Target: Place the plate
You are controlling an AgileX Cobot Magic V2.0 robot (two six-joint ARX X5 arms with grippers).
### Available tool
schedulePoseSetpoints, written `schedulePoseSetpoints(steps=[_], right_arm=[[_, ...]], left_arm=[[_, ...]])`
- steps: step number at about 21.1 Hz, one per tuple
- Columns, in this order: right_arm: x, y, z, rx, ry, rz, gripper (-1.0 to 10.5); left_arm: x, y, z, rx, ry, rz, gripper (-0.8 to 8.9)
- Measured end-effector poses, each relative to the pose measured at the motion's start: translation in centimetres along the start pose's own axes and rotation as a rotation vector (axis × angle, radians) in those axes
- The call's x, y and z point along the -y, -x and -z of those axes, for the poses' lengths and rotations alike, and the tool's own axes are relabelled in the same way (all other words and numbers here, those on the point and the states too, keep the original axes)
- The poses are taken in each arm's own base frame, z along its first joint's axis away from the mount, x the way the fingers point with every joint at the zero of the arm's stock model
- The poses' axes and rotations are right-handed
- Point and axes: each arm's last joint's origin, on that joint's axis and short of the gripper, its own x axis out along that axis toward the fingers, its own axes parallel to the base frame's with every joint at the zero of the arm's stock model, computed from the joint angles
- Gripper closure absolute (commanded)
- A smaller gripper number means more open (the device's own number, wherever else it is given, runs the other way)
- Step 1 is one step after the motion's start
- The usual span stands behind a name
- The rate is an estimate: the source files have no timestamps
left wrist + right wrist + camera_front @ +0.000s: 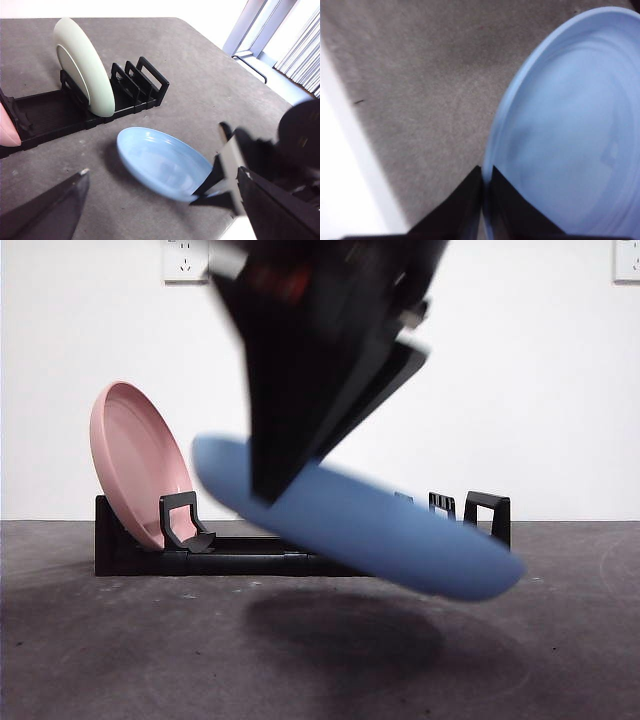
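Observation:
My right gripper [486,176] is shut on the rim of a blue plate [570,140]. It holds the plate tilted a little above the table, in front of a black dish rack [130,552]. In the front view the plate [380,530] hangs under the dark arm, with the gripper [285,475] on its upper left rim. A pink plate [135,460] stands in the rack's left end. The left wrist view shows the blue plate [160,160], the right gripper [216,182], the rack [50,112] and a pale green plate [85,65] standing in it. My left gripper [162,175] is open and empty.
Several free slots [145,80] lie at the rack's end past the pale green plate. The table's edge [235,60] runs near a window. A white wall with sockets [185,258] stands behind the rack.

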Motion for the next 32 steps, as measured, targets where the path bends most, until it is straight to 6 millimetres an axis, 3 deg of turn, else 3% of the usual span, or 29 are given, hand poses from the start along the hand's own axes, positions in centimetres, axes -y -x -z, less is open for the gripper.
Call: schedulePoseSetpoints(steps=[8,15,20,23,26,32], right_arm=[[-2.1,-4.5,0.3,-0.078,0.082,0.091,9.3],[-2.5,-6.6,0.6,-0.116,0.103,0.103,9.2],[-2.1,-6.5,0.5,-0.134,0.077,0.098,6.5],[-0.4,-4.6,-1.0,-0.104,0.002,0.038,5.9],[2.6,-1.0,-2.5,-0.049,-0.104,-0.075,5.6],[11.2,5.4,-1.3,0.152,-0.358,-0.249,5.6]], left_arm=[[0.0,0.0,0.0,0.000,0.000,0.000,3.49],[0.0,0.0,0.0,0.000,0.000,-0.007,3.49],[0.0,0.0,0.0,0.004,-0.004,-0.007,3.49],[0.0,0.0,0.0,0.004,-0.017,-0.007,3.49],[-0.2,-0.2,-0.1,-0.004,-0.024,-0.008,3.48],[-1.4,-1.8,-0.5,-0.064,0.041,-0.061,3.48]])
